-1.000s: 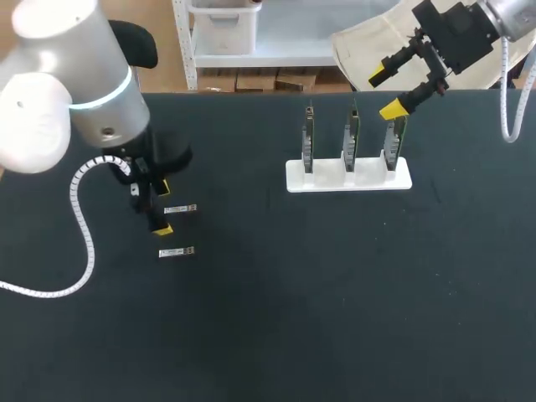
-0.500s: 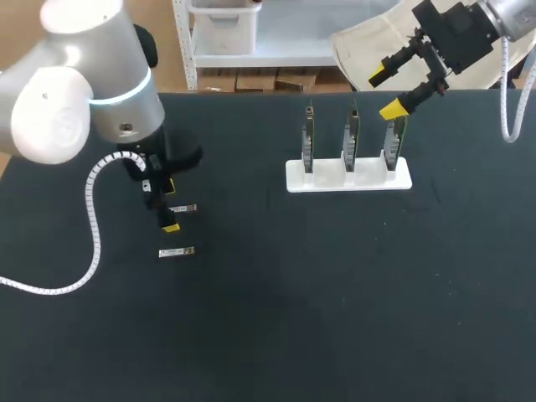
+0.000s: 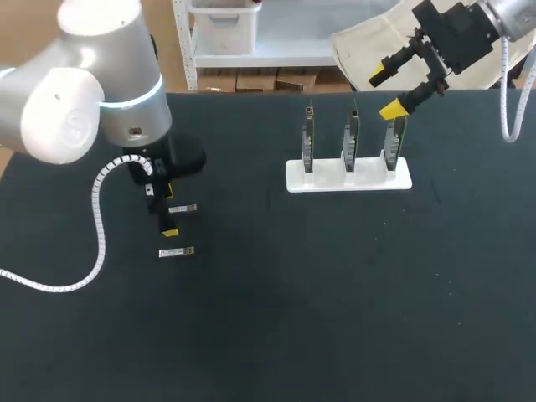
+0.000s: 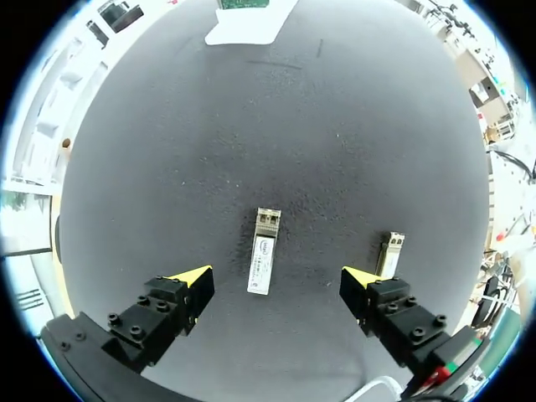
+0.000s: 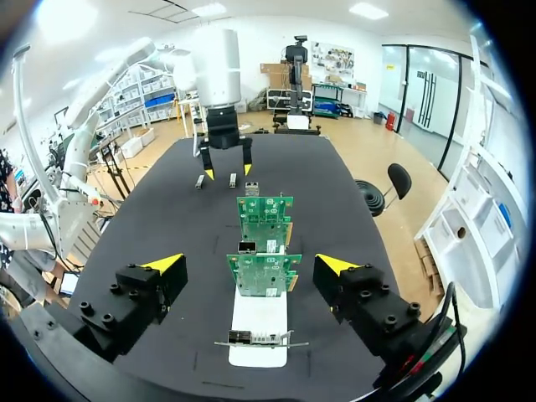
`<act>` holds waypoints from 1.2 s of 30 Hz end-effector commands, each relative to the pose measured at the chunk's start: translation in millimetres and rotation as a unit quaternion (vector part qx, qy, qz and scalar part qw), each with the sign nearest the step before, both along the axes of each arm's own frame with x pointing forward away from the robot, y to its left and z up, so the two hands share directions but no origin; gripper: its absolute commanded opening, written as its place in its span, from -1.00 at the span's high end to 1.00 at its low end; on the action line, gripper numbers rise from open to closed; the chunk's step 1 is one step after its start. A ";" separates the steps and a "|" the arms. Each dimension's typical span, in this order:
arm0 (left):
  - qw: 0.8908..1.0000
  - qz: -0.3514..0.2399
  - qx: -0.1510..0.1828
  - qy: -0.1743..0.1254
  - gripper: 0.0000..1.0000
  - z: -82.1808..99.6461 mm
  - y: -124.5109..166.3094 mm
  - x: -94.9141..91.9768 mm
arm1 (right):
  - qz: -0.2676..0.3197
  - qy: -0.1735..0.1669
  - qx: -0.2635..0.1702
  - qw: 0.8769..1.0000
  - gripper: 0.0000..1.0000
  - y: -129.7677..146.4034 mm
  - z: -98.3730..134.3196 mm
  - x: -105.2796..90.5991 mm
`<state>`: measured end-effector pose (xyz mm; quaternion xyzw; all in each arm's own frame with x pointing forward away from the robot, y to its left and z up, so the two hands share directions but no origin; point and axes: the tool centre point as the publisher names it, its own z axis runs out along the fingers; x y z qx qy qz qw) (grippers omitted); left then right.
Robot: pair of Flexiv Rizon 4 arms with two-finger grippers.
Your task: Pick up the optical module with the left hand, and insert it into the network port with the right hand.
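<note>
Midway within left hand (image 4: 276, 274), optical module (image 4: 263, 251)

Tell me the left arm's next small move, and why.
Probably lower the left gripper straight down over the module. The gripper is open, with that module lying flat on the table between its fingers, apparently untouched. A second module lies outside the fingers, so a straight descent should miss it.

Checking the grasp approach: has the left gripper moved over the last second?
Yes. The left gripper has shifted slightly right, closer to the optical module lying on the table.
</note>
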<state>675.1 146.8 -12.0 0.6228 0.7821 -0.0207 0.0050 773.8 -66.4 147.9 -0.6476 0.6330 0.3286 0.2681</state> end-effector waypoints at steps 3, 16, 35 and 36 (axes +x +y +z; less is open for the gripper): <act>1.000 -0.007 0.012 0.006 -1.00 -6.9 -4.5 2.7 | -0.001 -0.001 0.000 1.000 -1.00 0.0 -0.3 -1.2; 0.999 -0.019 0.036 0.003 -1.00 -9.1 -8.0 6.4 | -0.001 -0.001 0.000 1.000 -1.00 0.0 -0.3 -1.2; 0.999 -0.002 0.035 0.007 -1.00 -10.2 -0.3 3.0 | -0.001 -0.001 0.000 1.000 -1.00 0.0 -0.3 -1.2; 0.999 -0.002 0.033 0.007 -1.00 -10.0 -0.1 3.0 | -0.001 -0.001 0.000 1.000 -1.00 0.0 -0.3 -1.2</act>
